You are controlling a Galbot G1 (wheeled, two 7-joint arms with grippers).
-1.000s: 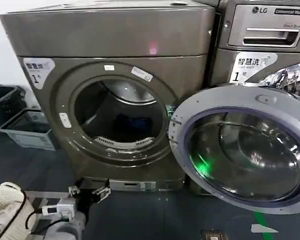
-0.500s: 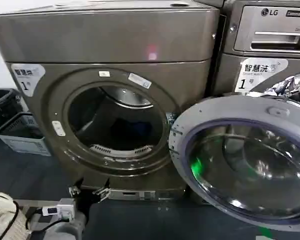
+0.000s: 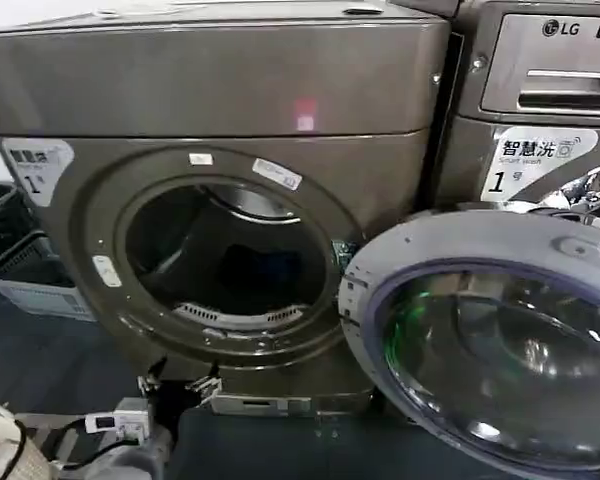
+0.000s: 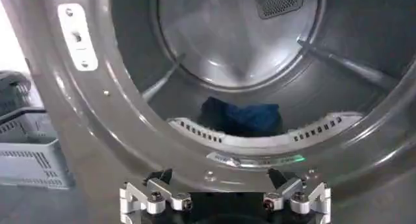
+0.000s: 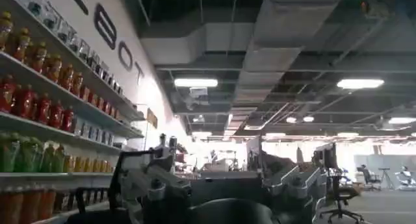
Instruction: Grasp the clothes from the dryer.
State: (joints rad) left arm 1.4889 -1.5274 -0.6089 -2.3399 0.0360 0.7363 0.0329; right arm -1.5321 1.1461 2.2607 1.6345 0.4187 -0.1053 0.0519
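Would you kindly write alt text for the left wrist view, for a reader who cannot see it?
The left gripper, fingers open, points into the dryer's round mouth, where the clothes, a dark blue bundle, lie on the drum floor. Grey baskets stand beside the machine.

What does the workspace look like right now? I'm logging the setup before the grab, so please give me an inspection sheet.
Surface: dark floor in front of the machines.
Job's things: dryer, door swung open; clothes, a blue bundle low in the drum.
Clutter: grey basket beside the dryer.
Grippers: left tool open, low before the drum mouth; right tool open, facing away toward shelves.
Cables: a dark one on the robot's arm.
Surroundings: LG machine alongside.
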